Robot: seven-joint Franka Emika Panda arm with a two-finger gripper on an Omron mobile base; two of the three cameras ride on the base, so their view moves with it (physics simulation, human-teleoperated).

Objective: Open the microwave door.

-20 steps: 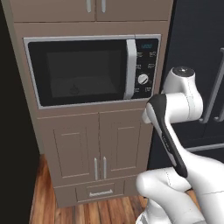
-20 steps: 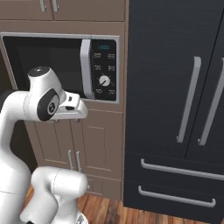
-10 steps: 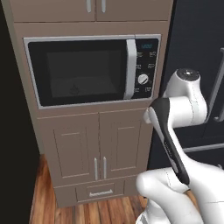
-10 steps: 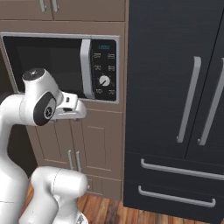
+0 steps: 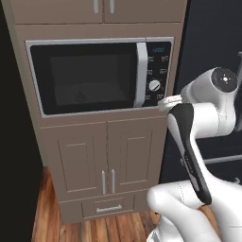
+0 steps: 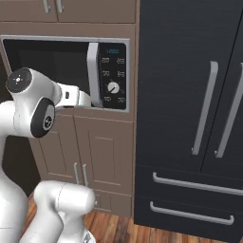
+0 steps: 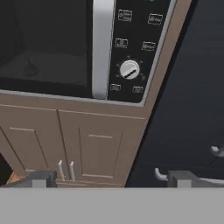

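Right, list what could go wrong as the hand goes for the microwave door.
1. The open hand sits low, level with the handle's lower end, so closing now might catch only its bottom tip.
2. The white dial lies right beside the handle; drifting sideways could hit the controls.
3. The microwave door is shut; a shallow grip may slip off.

Tan lower cabinet doors (image 5: 104, 156) stand side by side, each with a slim vertical silver pull near the middle seam. Under them sits a shallow drawer (image 5: 108, 208) with a horizontal handle. A tall black fridge (image 6: 190, 114) carries long silver handles. Wood plank floor (image 5: 47, 222) runs below.
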